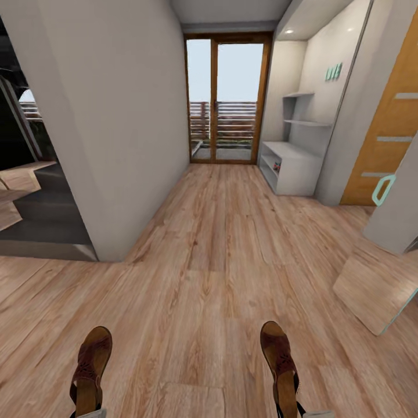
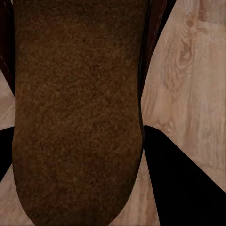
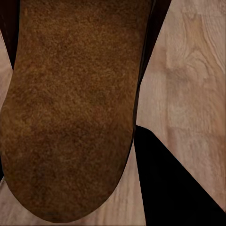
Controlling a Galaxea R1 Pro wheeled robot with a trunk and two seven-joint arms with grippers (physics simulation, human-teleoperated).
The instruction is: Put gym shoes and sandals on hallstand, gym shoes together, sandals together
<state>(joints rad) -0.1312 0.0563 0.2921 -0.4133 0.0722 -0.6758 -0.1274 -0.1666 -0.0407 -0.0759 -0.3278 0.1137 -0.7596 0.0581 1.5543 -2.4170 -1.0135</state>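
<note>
One sandal (image 1: 90, 364) was carried at the left side and the other sandal (image 1: 280, 366) at the right, both low in the head view, toes pointing forward down the corridor. Their long axes lay almost parallel and aimed roughly at the far end. In each wrist view the brown sole (image 2: 77, 113) of a sandal stood right in front of the camera, with a dark finger (image 2: 183, 183) beside it — so I judged each gripper to be pressed on its sandal, though the fingertips themselves were hidden.

The hallstand (image 1: 296, 165) stood far ahead and to the right, against the right wall, well apart from both sandals. The right arm was the nearer one to it. Something small and reddish lay in its lower compartment; too small to tell what.

Between the sandals and the hallstand there was only open floor (image 1: 220, 255). A grey wall corner (image 1: 110, 174) came forward at the left, an orange door (image 1: 389, 128) and a leaning panel (image 1: 377, 290) were at the right — the wall corner seemed the closest thing to the path
</note>
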